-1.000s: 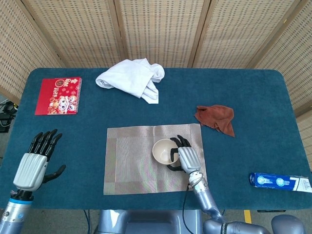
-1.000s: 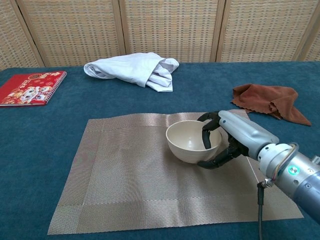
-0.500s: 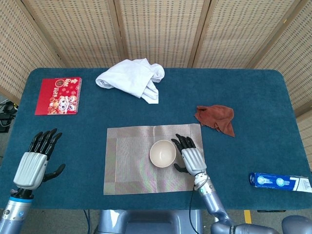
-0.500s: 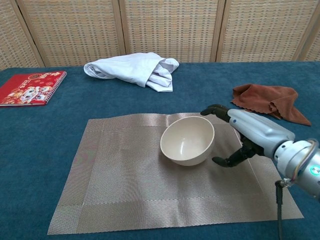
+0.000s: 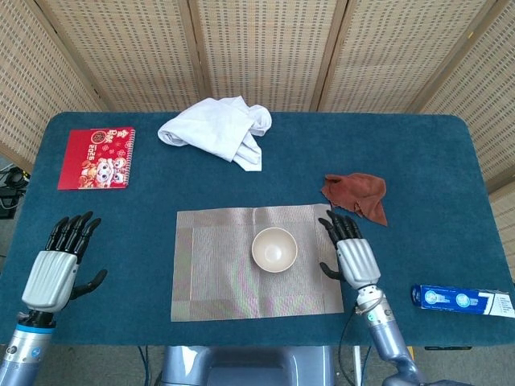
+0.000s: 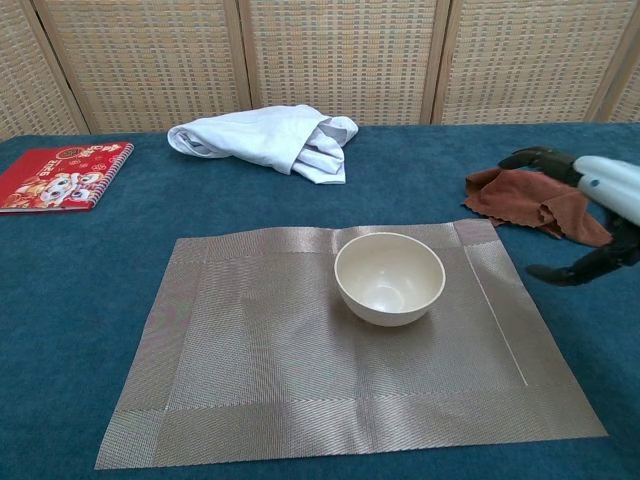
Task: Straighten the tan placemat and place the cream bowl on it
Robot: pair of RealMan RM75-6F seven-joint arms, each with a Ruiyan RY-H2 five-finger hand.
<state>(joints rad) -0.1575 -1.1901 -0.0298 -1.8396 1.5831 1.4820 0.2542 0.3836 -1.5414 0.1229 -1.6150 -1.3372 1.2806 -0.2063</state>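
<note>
A round cream bowl sits upright near the middle of a flat tan woven placemat, low and centre on a dark blue carpeted desk. The right hand lies just right of the placemat's edge, released, fingers spread, holding nothing; the chest view cuts most of it off at the right border. The left hand hovers at lower left, fingers apart and empty. At lower right, a blue and white box is cropped by the frame, its print too small to read.
</note>
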